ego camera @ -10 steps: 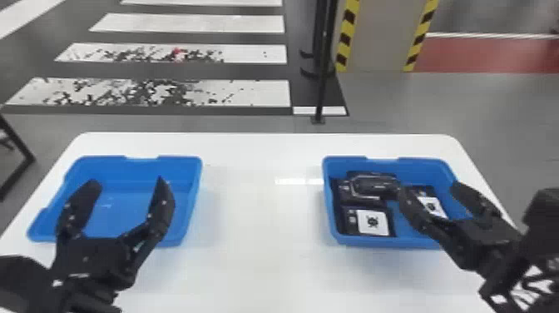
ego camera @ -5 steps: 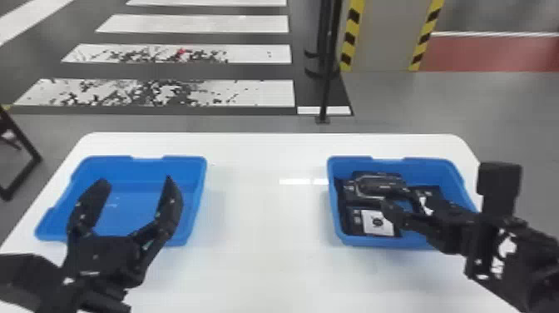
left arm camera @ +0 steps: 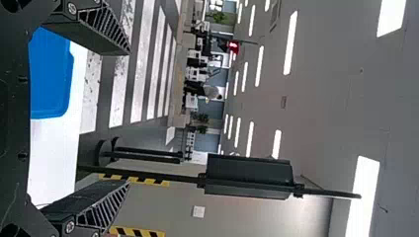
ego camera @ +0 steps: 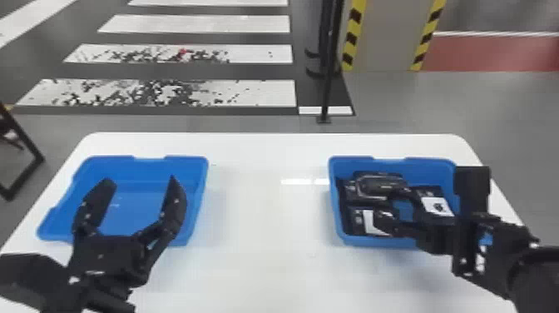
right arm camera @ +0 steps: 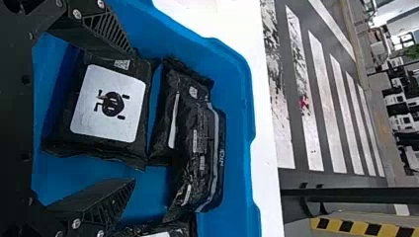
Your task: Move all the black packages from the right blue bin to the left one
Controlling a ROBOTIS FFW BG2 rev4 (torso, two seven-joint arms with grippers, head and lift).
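head view, right: right claw [ego camera: 386, 205] well open, grips nothing, over right blue plastic bin [ego camera: 366, 240]. flat black white-labelled package [right arm camera: 108, 103] near-square, label up, long axis unclear; between spread fingers. glossy black package [ego camera: 376, 185]: long axis left-right, just beyond. head view, left: left claw [ego camera: 140, 179] open, empty.

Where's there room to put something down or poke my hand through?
The white table is bare between the left blue bin and the right blue bin. The left blue bin looks bare inside, but the left tool is near. The right blue bin's crowded: black packages, right tool over them.
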